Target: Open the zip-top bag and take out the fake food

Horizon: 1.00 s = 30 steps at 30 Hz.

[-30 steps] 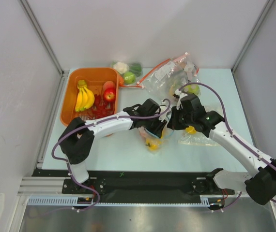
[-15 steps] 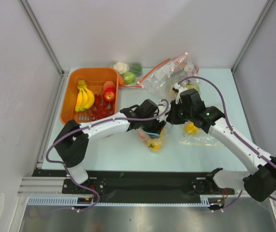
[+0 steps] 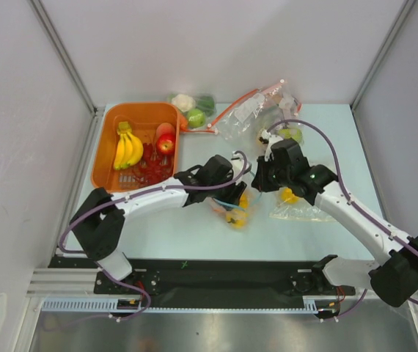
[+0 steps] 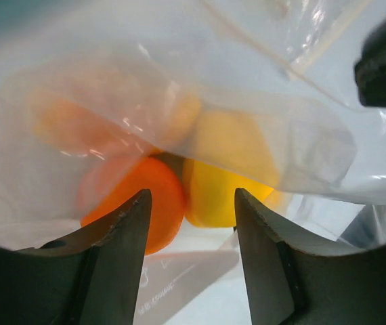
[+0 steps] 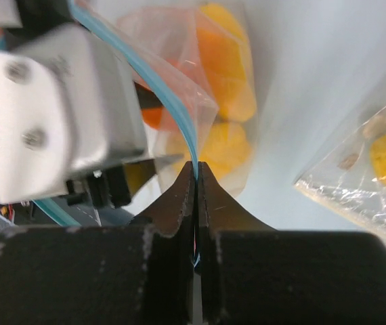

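Observation:
The zip-top bag [image 3: 232,211] lies at the table's middle between my two grippers, with its teal-blue zip strip [image 5: 159,88] stretched out. The fake food [image 3: 232,217] is inside it: an orange piece [image 4: 145,203] and a yellow piece [image 4: 223,176] show close through the crinkly plastic. My left gripper [image 3: 229,192] is open at the bag's mouth, and its jaws [image 4: 189,203] stand wide apart just before the fruits. My right gripper [image 3: 257,182] is shut on the teal zip strip, pinched at its tips in the right wrist view [image 5: 197,166]. The left gripper's metal body [image 5: 57,108] sits just left of the strip.
An orange basket [image 3: 106,147] at the back left holds a banana bunch [image 3: 127,149] and a red apple [image 3: 166,144]. A second clear bag with a yellow fruit [image 3: 295,205] lies under the right arm. A bag with a red zip strip [image 3: 257,110] and green fruits [image 3: 196,117] lie at the back.
The left arm's elbow has swung down and left, drawing the gripper back slightly left. The right gripper has barely moved, still pinching the strip. The bag stays between them.

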Each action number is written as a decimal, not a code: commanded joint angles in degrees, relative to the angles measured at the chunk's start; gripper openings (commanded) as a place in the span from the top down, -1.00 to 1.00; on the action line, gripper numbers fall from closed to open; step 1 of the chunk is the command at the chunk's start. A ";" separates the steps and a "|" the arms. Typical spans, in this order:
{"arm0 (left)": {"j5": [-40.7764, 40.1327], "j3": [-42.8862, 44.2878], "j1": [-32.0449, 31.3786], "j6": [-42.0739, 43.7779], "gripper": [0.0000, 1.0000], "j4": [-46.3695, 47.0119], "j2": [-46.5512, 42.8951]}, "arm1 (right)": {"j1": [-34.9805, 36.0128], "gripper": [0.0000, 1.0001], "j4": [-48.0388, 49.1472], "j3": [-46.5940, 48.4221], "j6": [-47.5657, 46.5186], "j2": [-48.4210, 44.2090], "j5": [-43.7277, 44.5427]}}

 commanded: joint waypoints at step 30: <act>-7.25 -8.23 6.29 0.99 -0.48 2.03 -0.88 | 6.21 1.00 5.72 -1.22 5.39 2.75 -0.15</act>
